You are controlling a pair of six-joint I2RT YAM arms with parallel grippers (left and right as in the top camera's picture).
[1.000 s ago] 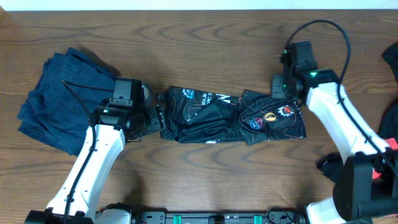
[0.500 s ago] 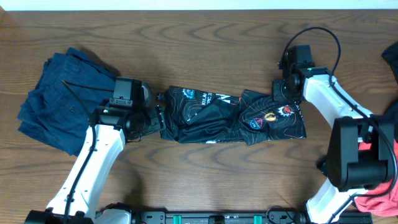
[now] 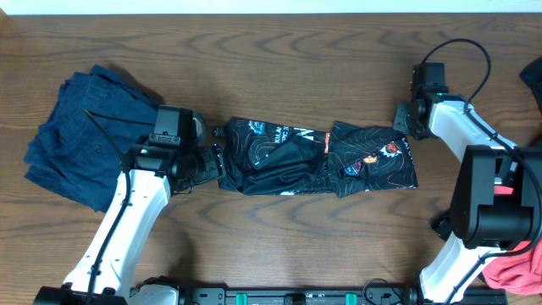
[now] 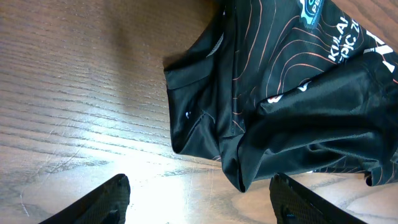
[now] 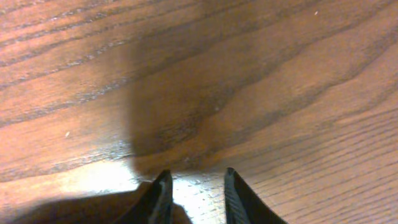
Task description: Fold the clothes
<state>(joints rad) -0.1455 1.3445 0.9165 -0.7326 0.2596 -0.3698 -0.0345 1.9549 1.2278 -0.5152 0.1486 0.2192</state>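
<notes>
- The black jersey (image 3: 288, 157) lay bunched in a long, rumpled strip across the middle of the table (image 3: 279, 51), well apart from every edge. A navy garment (image 3: 76, 140) sat toward the left edge and a coral-red one (image 3: 512, 273) at the near right corner.
- The jersey looked thin, light and limp, probably a slick sports fabric. It would likely slide on the wood, sag from any single hold and keep a crease poorly.
- Layers overlapped all along it, so a pinch in the middle risked catching several at once. A hem or corner at either end seemed the better hold, such as the flat flap at its left end, which showed clearly in the left wrist view.
- The left gripper (image 4: 202, 199) stood with its jaws spread wide and nothing between them. It sat just short of the jersey's left end, and a folded lip of cloth reached toward the gap without visibly touching either finger.
- The right gripper (image 5: 194, 196) had its fingers only a narrow gap apart, with nothing in its grasp and only bare wood beneath.
- From overhead the right gripper sat just beside the jersey's far right corner. Whether it touched the cloth could not be told.
</notes>
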